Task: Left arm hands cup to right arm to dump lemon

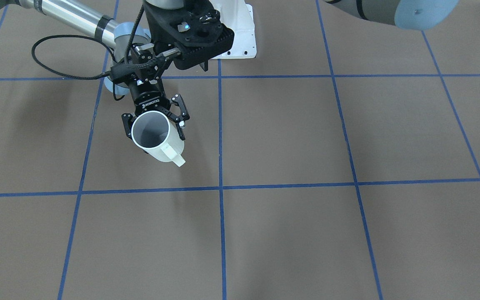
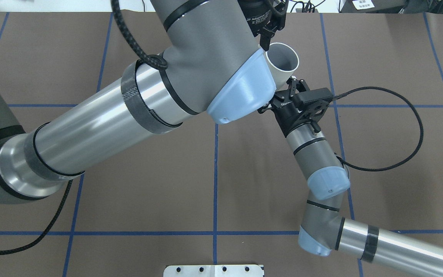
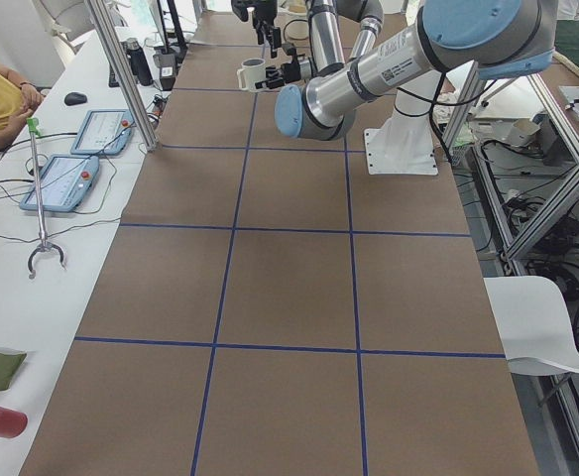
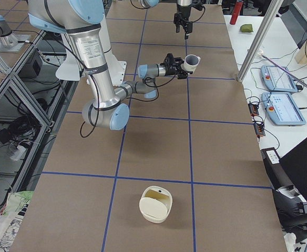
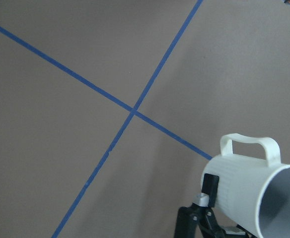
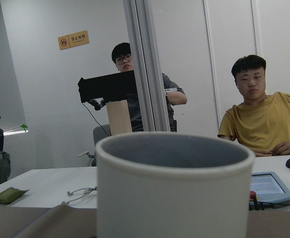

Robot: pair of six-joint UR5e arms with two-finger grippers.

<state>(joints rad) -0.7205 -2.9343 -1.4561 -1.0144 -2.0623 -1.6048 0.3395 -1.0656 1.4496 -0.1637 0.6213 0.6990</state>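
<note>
My right gripper [image 1: 155, 125] is shut on the off-white cup [image 1: 158, 139], one finger on each side of its body. It holds the cup above the table, about upright, with the mouth up and the handle [image 1: 176, 158] on the far side. What shows of the grey inside is bare; the lemon is hidden or out of view. My left gripper [image 2: 273, 30] hangs just above and beyond the cup [image 2: 282, 61], open and holding nothing. The left wrist view shows the cup [image 5: 249, 196] at lower right with a right finger [image 5: 209, 187] against it.
A white lidded container [image 4: 155, 203] stands on the brown mat at the table's end on the robot's right. The white base plate [image 1: 242, 41] is by the robot. Two seated people and control tablets [image 4: 279, 107] are at the side table beyond the far edge.
</note>
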